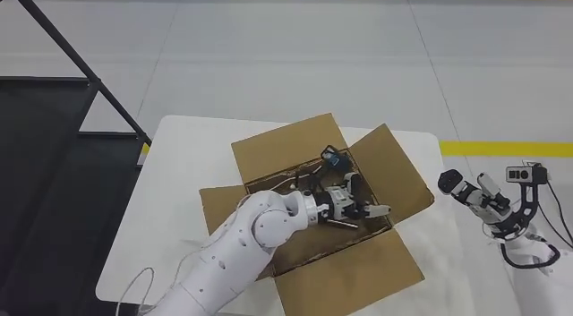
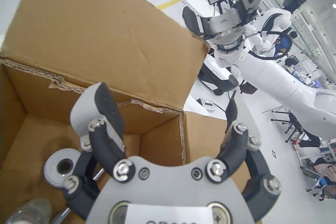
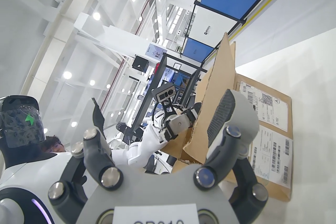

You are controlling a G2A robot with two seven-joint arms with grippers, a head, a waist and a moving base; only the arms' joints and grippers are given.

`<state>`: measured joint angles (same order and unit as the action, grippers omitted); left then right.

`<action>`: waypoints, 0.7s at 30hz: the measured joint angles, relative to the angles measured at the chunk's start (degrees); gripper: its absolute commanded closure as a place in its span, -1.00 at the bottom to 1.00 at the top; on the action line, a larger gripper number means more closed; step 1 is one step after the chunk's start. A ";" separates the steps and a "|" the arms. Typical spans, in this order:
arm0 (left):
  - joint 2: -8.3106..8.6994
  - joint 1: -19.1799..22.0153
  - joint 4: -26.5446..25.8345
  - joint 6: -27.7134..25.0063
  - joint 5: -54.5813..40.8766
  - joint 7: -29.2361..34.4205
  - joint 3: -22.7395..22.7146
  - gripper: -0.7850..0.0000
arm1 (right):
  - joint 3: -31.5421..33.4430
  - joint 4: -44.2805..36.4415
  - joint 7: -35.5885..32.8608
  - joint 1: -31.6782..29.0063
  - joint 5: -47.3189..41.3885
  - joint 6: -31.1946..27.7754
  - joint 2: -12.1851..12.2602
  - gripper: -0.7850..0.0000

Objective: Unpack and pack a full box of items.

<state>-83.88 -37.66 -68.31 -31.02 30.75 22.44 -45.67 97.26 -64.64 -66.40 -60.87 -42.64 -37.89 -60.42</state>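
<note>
On a white table [image 1: 179,191], a cardboard box [image 1: 358,262] with all four flaps spread outward. Over its opening, the left claw [image 2: 168,101], above the contents, fingers [image 2: 107,107] wide apart with nothing between them. Lower down, on the box floor, a grey roll [image 2: 63,167] with a dark centre hole. Nearer the wrist, a clear plastic item [image 2: 29,212], too blurred to identify. Beyond the table's right edge and well apart from the box, the right claw [image 1: 470,182], held in the air, likewise open and empty, facing back toward the box. On the box's outer wall facing that arm, white shipping labels [image 3: 273,146] with barcodes. Along the inner flap folds, torn corrugated edging.
</note>
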 measured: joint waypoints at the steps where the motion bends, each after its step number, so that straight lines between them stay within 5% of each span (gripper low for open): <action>1: 0.53 -1.06 -2.30 0.03 0.63 0.30 -1.25 -1.00 | 0.02 -0.12 0.18 -0.02 -0.24 -0.18 0.04 -1.00; 8: 4.47 -11.27 -23.90 0.17 6.13 3.31 -12.47 -1.00 | -0.40 1.78 1.01 1.90 0.35 -1.01 0.33 -1.00; 15: 7.67 -25.77 -46.44 0.23 11.43 4.34 -26.72 -1.00 | -1.27 4.89 -0.29 4.61 0.82 0.30 0.64 -1.00; 21: 9.14 -39.65 -58.49 1.11 18.73 -1.30 -38.89 -1.00 | -1.27 4.90 -0.27 4.62 0.84 0.27 0.65 -1.00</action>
<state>-74.74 -77.31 -126.80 -29.91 49.47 21.14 -84.56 95.99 -59.74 -66.66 -56.25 -41.79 -37.62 -59.77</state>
